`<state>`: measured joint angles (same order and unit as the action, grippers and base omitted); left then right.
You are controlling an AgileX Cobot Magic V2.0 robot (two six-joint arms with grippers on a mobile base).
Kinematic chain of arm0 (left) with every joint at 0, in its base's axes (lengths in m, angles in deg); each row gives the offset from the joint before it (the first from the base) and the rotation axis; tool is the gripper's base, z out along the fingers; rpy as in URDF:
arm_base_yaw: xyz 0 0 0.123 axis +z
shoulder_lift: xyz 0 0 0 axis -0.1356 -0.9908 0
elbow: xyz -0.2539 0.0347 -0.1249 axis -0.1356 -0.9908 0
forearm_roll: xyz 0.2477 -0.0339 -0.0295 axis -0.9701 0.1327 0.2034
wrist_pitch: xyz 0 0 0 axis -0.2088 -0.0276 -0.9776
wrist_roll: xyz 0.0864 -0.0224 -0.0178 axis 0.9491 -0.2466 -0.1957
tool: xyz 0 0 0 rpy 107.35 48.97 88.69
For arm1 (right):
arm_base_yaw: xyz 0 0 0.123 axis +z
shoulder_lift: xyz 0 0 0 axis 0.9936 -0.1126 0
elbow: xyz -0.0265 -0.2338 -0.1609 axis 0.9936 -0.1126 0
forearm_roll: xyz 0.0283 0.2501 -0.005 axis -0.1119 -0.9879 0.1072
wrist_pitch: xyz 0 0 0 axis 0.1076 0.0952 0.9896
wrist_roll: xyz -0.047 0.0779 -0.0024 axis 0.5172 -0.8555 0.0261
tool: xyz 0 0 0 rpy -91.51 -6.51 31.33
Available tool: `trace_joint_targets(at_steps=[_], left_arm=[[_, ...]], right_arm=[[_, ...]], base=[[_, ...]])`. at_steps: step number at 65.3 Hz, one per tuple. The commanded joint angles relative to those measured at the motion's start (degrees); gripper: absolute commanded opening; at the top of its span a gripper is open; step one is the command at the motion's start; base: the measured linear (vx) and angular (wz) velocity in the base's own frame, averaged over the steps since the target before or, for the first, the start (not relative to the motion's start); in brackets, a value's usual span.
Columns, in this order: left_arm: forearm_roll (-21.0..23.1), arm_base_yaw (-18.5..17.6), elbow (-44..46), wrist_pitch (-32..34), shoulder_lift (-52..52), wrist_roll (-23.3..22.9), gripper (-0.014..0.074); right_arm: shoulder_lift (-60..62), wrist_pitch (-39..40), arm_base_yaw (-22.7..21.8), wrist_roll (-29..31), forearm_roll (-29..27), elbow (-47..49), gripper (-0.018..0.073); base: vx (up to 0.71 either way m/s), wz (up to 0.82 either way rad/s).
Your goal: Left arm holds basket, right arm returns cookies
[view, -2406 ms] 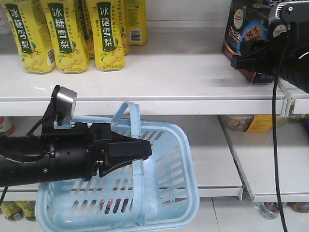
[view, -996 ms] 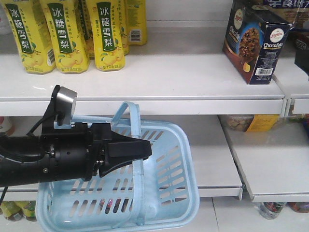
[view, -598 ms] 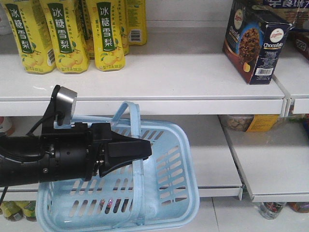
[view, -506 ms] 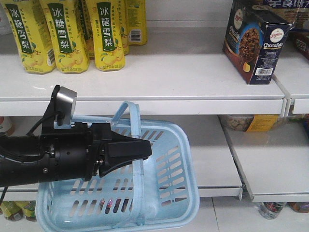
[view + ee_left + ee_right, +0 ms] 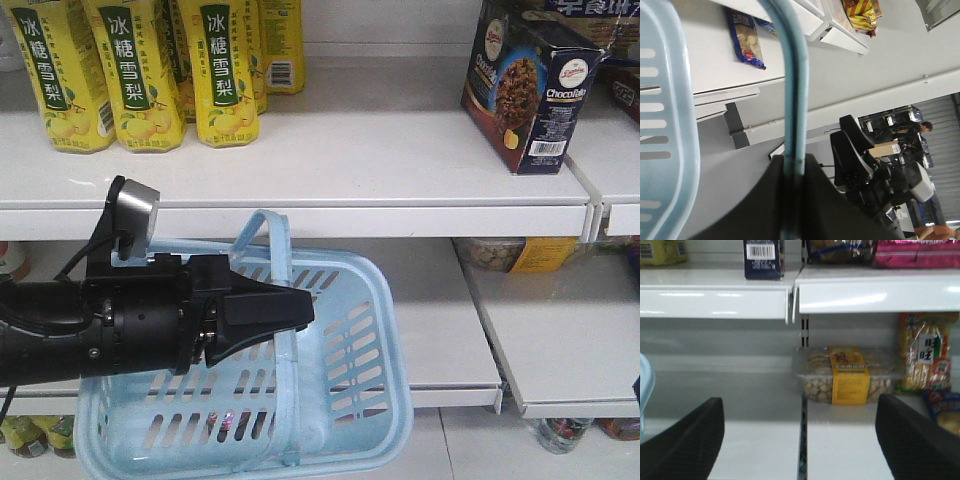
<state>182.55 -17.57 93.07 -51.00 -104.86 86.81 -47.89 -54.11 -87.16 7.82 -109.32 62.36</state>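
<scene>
While the left gripper (image 5: pixel 262 315) is clamped on the near hoop handle (image 5: pixel 792 100) of the basket (image 5: pixel 385 400), the handle running down into the pinch of its jaws in the left wrist view, the job on this side is simply to keep the load level and quiet. Nothing can be made out lying in the basket, and it hangs in front of the lower shelf (image 5: pixel 450 360) with its mouth tilted toward the camera. Judging by that, a steady grip with no twisting of the wrist is what serves best, since a swinging basket would foul the shelf edge. Farther back, the right gripper (image 5: pixel 800 440) shows in its own wrist view as two dark fingers spread wide apart with nothing between them, looking over a clear biscuit pack with a yellow label (image 5: pixel 850 375) on the lower shelf. Farthest off, the cookies (image 5: pixel 528 85) stand upright on the upper shelf (image 5: pixel 400 160), near its right end and well clear of the yellow drink cartons (image 5: pixel 225 70). The return seems done, and the right arm has already backed out well clear of the carton.
</scene>
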Motion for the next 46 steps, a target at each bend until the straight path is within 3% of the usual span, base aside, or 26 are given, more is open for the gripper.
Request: trace_joint_targets(at_steps=[1,14,23,32,42,46], left_arm=[[6.1,-0.3,2.4,-1.4,1.8,1.2,-0.0003],[6.1,-0.3,2.4,-1.4,1.8,1.2,-0.0003],[6.1,-0.3,2.4,-1.4,1.8,1.2,-0.0003],[6.1,-0.3,2.4,-1.4,1.8,1.2,-0.0003],[6.1,-0.3,2.4,-1.4,1.8,1.2,-0.0003],[6.1,-0.3,2.4,-1.4,1.8,1.2,-0.0003]], right_arm=[[-0.6,5.3,-0.4,-0.6,-4.0,-0.9,0.0569],[-0.6,12.6,-0.4,-0.5,-5.5,-3.8,0.0560],[-0.6,12.6,-0.4,1.2,-5.5,-3.8,0.0476],[-0.6,11.6,-0.4,3.0,-5.5,-3.8,0.0285],[-0.6,11.3,-0.4,3.0,-5.5,-3.8,-0.0010],[-0.6,11.3,-0.4,3.0,-5.5,-3.8,-0.0015]], base=[[0.00,0.00],[0.00,0.00],[0.00,0.00],[0.00,0.00],[0.00,0.00],[0.00,0.00]])
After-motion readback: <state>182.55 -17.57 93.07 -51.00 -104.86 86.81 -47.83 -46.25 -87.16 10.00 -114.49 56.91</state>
